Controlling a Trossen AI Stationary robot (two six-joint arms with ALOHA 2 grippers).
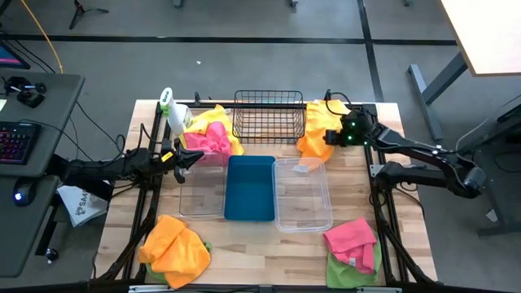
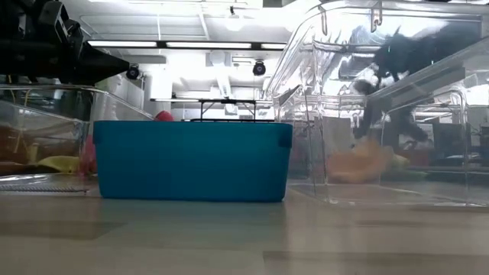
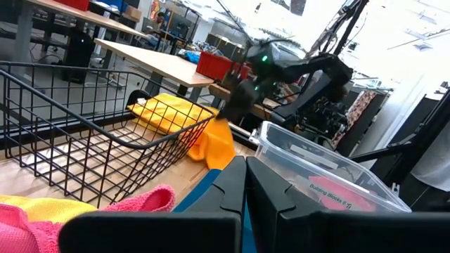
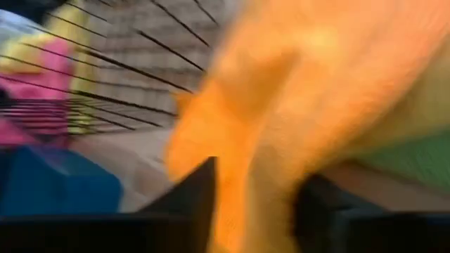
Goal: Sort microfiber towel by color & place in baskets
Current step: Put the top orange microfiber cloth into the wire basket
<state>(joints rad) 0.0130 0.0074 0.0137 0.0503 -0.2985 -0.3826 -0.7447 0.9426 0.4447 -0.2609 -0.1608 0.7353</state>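
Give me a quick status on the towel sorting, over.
Right tool closing on orange towel beside black wire basket. Left tool shut, empty, over left clear tub. Blue tub empty.

text: partly legible | clear tub [image 3: 330, 176] floor: pink label, print reads "Building Blocks", rest unclear

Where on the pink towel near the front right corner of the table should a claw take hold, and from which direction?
Grip the raised fold at the middle of the pink towel, coming straight down from above. It lies crumpled on top of a green towel, so a pinch on its highest ridge, rather than a low edge, would likely lift the pink towel alone.
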